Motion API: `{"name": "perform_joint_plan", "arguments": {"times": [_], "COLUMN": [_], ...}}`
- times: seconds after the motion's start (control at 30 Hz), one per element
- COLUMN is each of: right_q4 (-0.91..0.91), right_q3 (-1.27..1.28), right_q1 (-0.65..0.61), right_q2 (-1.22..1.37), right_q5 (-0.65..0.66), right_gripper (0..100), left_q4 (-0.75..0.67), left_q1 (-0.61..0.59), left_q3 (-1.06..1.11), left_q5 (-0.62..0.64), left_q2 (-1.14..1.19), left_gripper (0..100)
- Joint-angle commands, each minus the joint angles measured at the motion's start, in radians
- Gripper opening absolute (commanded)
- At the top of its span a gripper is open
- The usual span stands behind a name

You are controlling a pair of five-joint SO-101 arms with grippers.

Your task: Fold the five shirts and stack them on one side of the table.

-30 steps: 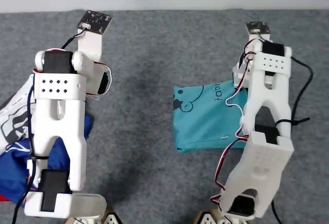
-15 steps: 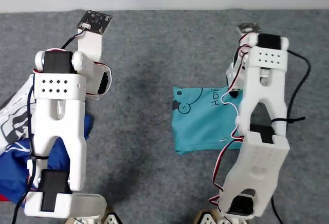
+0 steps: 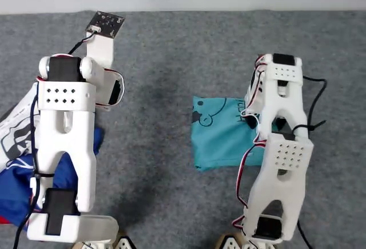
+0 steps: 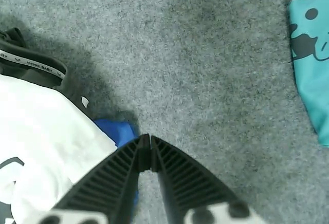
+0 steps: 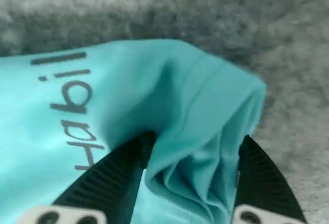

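- High view: fixed overhead, facing down over the whole table (image 3: 171, 49).
- Left wrist view: close, downward; shares teal shirt (image 4: 312, 49) with both others.
- Right wrist view: nearest, at its folded edge.

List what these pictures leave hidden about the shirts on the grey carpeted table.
Teal printed cloth shirt: its right part, high view, covered by the right arm.
White printed shirt and blue shirt: high view, cut by the edge and covered by the left arm.
Dark grey garment: left wrist view, cut off by the edge.
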Motion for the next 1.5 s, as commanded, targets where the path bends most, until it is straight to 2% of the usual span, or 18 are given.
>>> {"name": "perform_joint_plan", "arguments": {"times": [0.0, 0.2, 0.37, 0.47, 0.6, 0.77, 0.97, 1.03, 1.13, 1.2, 1.27, 1.47], "right_q4": [-0.015, -0.005, 0.022, 0.012, -0.102, -0.272, -0.32, -0.315, -0.282, -0.254, -0.217, -0.025], "right_q3": [-0.018, -0.018, -0.018, -0.018, -0.018, -0.018, -0.018, -0.018, -0.021, -0.057, -0.1, -0.201], "right_q1": [-0.013, -0.004, 0.058, 0.099, 0.131, 0.076, -0.033, -0.038, -0.031, -0.018, -0.013, -0.048], "right_q2": [0.025, 0.039, -0.027, -0.101, -0.182, -0.211, -0.202, -0.206, -0.216, -0.226, -0.242, -0.289], "right_q5": [-0.012, -0.005, 0.029, 0.161, 0.411, 0.614, 0.752, 0.75, 0.712, 0.583, 0.456, 0.206], "right_gripper": [25.5, 0.1, 1.1, 0.9, 1.0, 1.0, 1.1, 2.3, 13.9, 22.4, 26.4, 20.3], "left_q4": [0.018, 0.018, 0.018, 0.018, 0.018, 0.018, 0.018, 0.018, 0.018, 0.018, 0.018, 0.018], "left_q1": [0.002, 0.002, 0.002, 0.002, 0.002, 0.002, 0.002, 0.002, 0.002, 0.002, 0.002, 0.002], "left_q3": [-0.002, -0.002, -0.002, -0.002, -0.002, -0.002, -0.002, -0.002, -0.002, -0.002, -0.002, -0.002], "left_q5": [-0.009, -0.009, -0.009, -0.009, -0.009, -0.009, -0.009, -0.009, -0.009, -0.009, -0.009, -0.008], "left_q2": [-0.035, -0.035, -0.035, -0.035, -0.035, -0.035, -0.034, -0.034, -0.034, -0.034, -0.034, -0.035], "left_gripper": [1, 1, 1, 1, 1, 1, 1, 1, 1, 1, 1, 1]}}
